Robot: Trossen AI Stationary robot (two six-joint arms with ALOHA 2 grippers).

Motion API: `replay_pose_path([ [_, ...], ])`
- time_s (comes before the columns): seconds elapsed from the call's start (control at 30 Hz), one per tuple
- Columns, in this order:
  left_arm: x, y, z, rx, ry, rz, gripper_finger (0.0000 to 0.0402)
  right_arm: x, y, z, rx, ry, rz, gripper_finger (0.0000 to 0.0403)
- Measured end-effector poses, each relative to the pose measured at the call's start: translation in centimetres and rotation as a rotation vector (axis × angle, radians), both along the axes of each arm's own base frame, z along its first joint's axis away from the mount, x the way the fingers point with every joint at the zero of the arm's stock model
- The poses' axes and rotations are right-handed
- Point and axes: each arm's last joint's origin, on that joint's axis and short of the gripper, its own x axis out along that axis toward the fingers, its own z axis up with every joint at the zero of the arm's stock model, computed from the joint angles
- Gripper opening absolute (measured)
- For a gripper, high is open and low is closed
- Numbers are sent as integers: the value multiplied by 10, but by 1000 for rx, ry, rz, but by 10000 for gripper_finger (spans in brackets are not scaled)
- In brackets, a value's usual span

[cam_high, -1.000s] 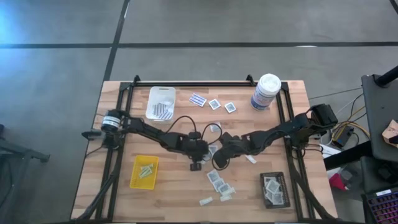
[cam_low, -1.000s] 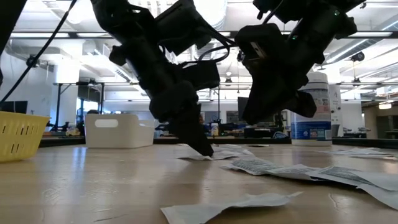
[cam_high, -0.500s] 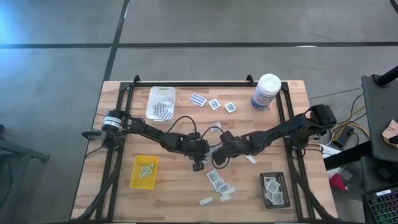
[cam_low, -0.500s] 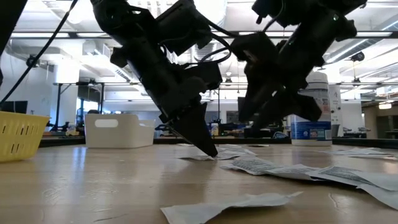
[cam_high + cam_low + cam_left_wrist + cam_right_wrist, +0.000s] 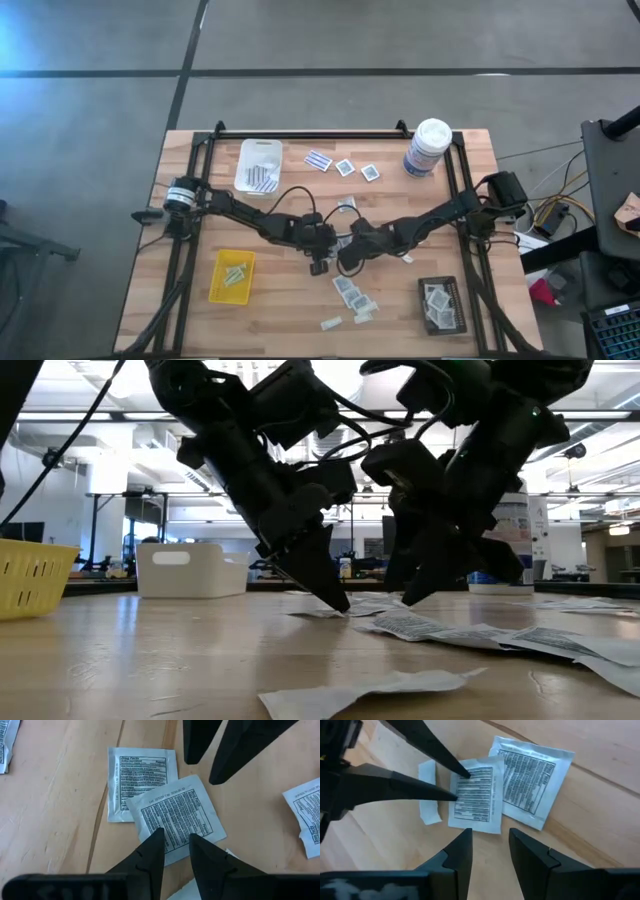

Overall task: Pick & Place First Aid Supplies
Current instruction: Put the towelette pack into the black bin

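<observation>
At mid-surface [image 5: 290, 290], left gripper [image 5: 173, 840] parted a little, tips pressed on top packet [image 5: 175, 817] of two overlapped packets, nothing lifted. Facing it, right gripper [image 5: 487, 840] likewise parted, empty, just short of same packet's edge. Fine print unreadable except "Drug Facts" on lower packet [image 5: 132, 775].

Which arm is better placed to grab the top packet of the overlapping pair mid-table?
Left, probably. The left hand already has its open fingertips on the edge of the top packet, which overlaps the second packet. The right hand is open too, but sits just off that packet's edge.
</observation>
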Motion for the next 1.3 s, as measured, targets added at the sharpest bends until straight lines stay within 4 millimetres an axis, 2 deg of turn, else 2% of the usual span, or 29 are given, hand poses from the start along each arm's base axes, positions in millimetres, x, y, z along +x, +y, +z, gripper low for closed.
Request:
replay_pose_path([
  [0.33,1,-1,0,-9,-34,0,99,4,-1,-16,8,28,-45,121],
  [0.87,3,-2,1,17,-67,-26,99,7,-1,-14,62,-1,18,99],
  [1.03,3,-3,1,25,-69,-32,99,7,-2,-13,53,-1,37,79],
  [1.3,4,-3,2,35,-83,-44,99,7,-2,-14,38,3,57,25],
])
